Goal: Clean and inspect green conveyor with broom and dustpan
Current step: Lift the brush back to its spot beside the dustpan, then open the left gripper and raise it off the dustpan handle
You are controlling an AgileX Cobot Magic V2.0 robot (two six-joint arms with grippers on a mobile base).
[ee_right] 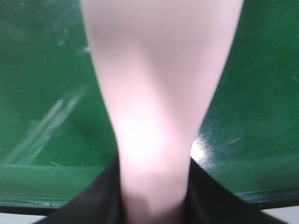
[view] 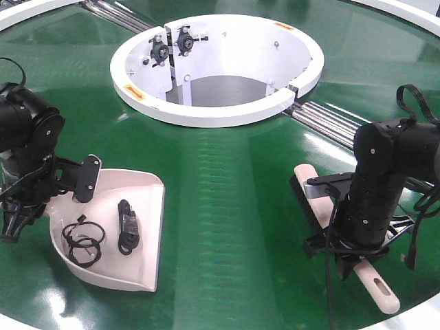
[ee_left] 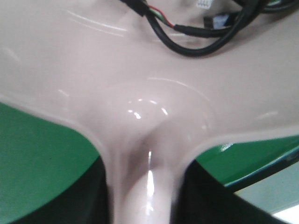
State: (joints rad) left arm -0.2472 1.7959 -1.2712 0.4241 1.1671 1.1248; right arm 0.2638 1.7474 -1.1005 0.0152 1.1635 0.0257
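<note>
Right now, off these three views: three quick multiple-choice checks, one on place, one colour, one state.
1. Where is the dustpan? A) near-left on the green conveyor B) inside the white ring C) on the rollers
2. Colour of the cable bits in it? A) yellow B) black C) blue
3. The right gripper is: A) open, empty B) out of view C) shut on the broom
Key: 1A, it sits low left on the belt; 2B, dark loops on pale plastic; 3C, wrist view shows the handle between its jaws.
</note>
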